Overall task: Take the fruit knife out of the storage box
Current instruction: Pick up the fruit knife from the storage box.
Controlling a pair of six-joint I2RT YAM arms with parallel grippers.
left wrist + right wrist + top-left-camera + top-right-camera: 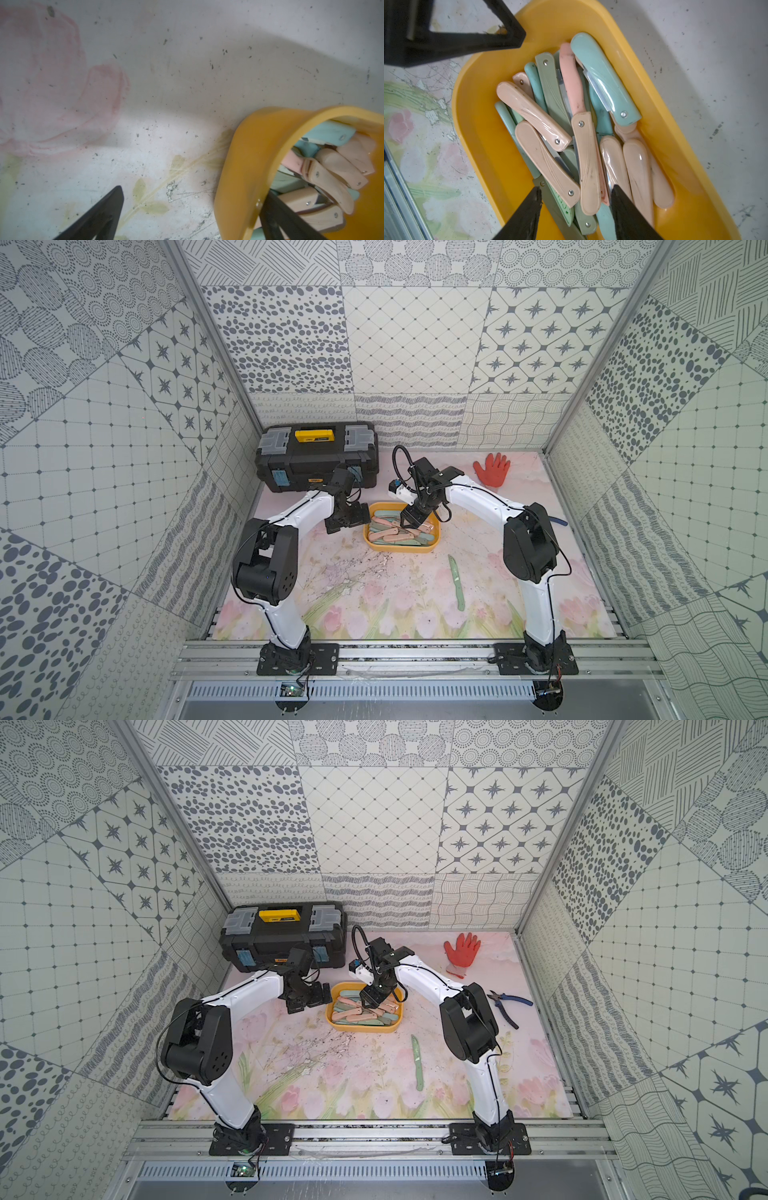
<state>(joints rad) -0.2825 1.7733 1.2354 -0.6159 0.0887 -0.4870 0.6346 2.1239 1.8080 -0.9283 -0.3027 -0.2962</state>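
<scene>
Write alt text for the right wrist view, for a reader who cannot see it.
The open right gripper hangs over a yellow storage box heaped with folding fruit knives, handles beige, pink, green and blue. The box sits on a scuffed floral mat.

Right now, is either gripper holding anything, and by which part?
Nothing is held. The right gripper hangs open astride the beige fruit knives in the storage box; the left gripper stands open astride its wall.
</scene>
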